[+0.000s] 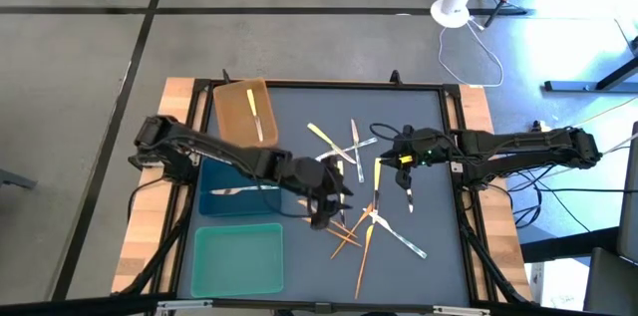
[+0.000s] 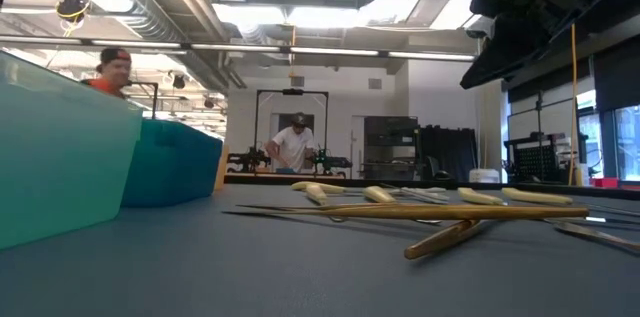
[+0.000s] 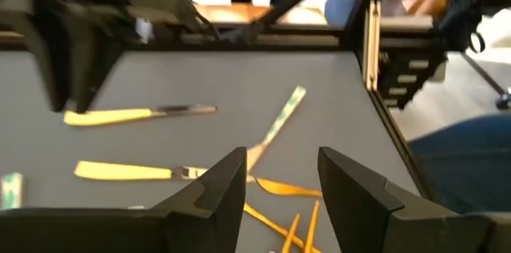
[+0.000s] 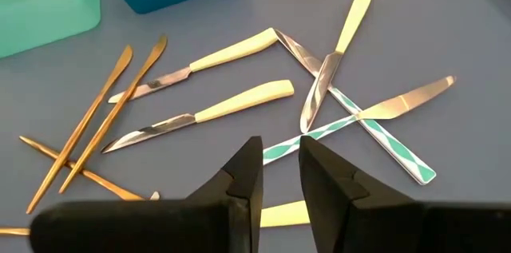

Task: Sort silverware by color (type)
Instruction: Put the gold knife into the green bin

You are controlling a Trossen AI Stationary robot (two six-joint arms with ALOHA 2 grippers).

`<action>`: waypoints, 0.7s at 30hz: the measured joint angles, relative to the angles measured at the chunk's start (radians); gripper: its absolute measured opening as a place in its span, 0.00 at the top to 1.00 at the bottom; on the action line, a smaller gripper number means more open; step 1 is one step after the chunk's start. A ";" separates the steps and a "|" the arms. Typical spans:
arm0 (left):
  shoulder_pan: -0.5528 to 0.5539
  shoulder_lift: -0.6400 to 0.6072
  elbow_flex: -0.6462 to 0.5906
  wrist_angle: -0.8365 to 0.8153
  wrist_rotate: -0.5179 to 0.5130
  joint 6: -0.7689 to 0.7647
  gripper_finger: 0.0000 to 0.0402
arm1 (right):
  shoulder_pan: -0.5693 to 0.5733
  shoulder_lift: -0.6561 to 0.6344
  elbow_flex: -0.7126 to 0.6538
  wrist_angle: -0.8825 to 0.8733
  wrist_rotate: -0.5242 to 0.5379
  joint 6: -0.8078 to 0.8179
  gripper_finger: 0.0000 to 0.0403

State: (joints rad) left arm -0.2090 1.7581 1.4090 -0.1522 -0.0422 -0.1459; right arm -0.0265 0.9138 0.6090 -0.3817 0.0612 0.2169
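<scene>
The silverware [image 1: 361,188] lies loose on the grey mat in the middle of the table. There are yellow-handled knives [image 4: 239,98], orange-gold pieces [image 4: 96,109] and pieces with green-and-white handles [image 4: 383,137], some crossing one another. My left gripper [image 3: 281,183] hangs open over the near left part of the heap [image 1: 324,201], with a gold piece [image 3: 283,189] showing beyond its gap. My right gripper [image 4: 279,165] hovers over the heap's right side [image 1: 408,192]. Its fingertips stand a narrow gap apart with nothing between them.
Three trays stand at the table's left. The brown one [image 1: 234,117] at the far end holds a yellow-handled piece, the blue one [image 1: 214,201] holds a silver piece, and the teal one [image 1: 239,261] is nearest. A raised frame [image 3: 371,45] edges the mat. People are in the room behind.
</scene>
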 joint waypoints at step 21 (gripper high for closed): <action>-0.093 0.175 0.000 -0.150 -0.068 0.000 0.63 | 0.000 0.000 0.001 -0.004 0.000 0.020 0.82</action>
State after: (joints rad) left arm -0.3019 1.9327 1.4090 -0.3020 -0.1097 -0.1459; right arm -0.0261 0.9138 0.6098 -0.3861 0.0608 0.2371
